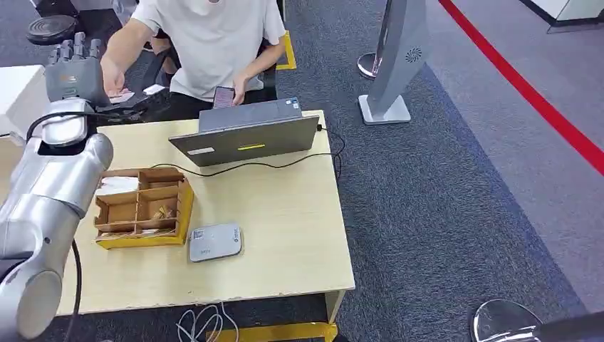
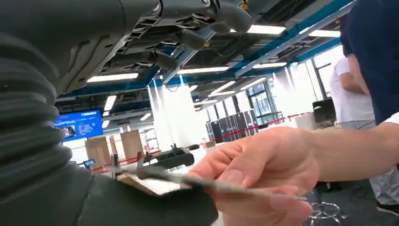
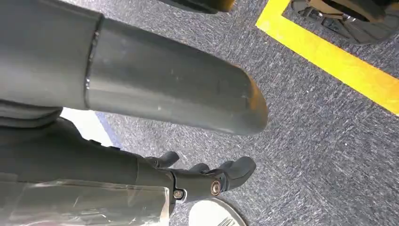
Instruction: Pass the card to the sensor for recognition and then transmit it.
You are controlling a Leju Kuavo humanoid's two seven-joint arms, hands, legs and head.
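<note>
Left hand (image 1: pixel 73 70) pinching thin flat card (image 2: pixel 160 184)

I'm in a big open-plan office or demo hall. Grey carpet (image 1: pixel 456 214) w/ a red line (image 1: pixel 523 89) and yellow tape (image 3: pixel 329 56) marking zones. In front of me is a light wood desk (image 1: pixel 285 235): a laptop (image 1: pixel 246 135) at its far edge w/ a cable (image 1: pixel 285 164) trailing off, a cardboard sorting box (image 1: pixel 142 208) near its left edge, and a small grey card reader (image 1: pixel 214 242) just beside the box. A person (image 1: pixel 210 43) sits behind the far edge. From my left wrist I see strip lights (image 2: pixel 113 76) on an open ceiling w/ blue beams, a blue info screen (image 2: pixel 77 125), tall windows (image 2: pixel 263 99) and red barrier belts.
</note>
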